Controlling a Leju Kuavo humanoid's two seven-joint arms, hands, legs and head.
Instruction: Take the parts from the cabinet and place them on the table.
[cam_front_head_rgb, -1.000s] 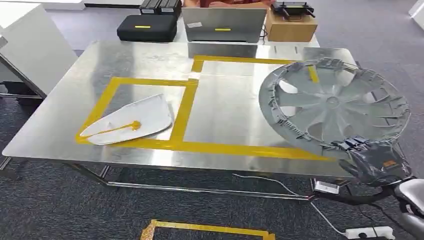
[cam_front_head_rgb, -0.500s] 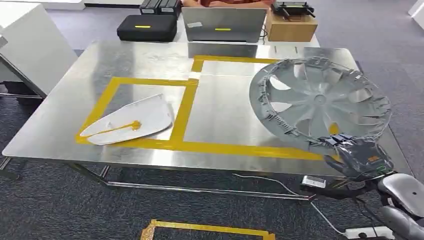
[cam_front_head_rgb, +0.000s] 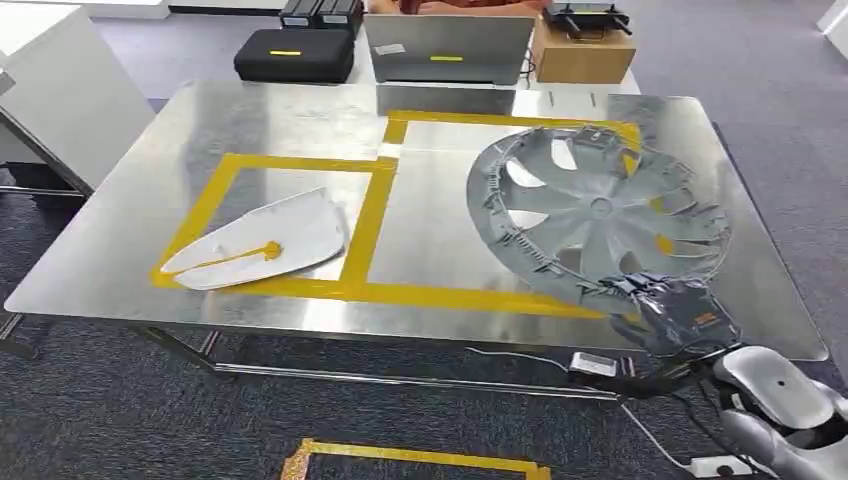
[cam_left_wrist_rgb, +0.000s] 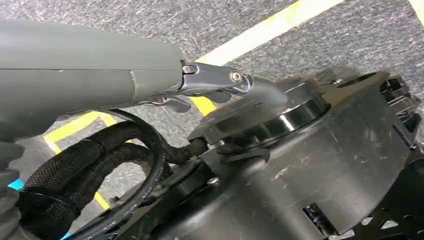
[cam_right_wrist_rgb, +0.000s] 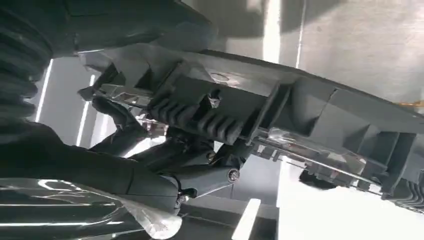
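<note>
From the head view, my right hand (cam_front_head_rgb: 678, 315) grips the near rim of the wheel cover (cam_front_head_rgb: 598, 212), which spreads away from my palm, forward and to my left, tilted over the steel table (cam_front_head_rgb: 300, 110) inside the right-hand yellow tape frame (cam_front_head_rgb: 450, 295). From the right wrist view, my fingers (cam_right_wrist_rgb: 120, 112) clamp the cover's ribbed rim, the disc running on ahead of them. My left hand holds nothing.

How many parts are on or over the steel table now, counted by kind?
Grey wheel cover, held at its rim by the right hand: 1
White flat panel, lying in the yellow taped area: 1
Total: 2
</note>
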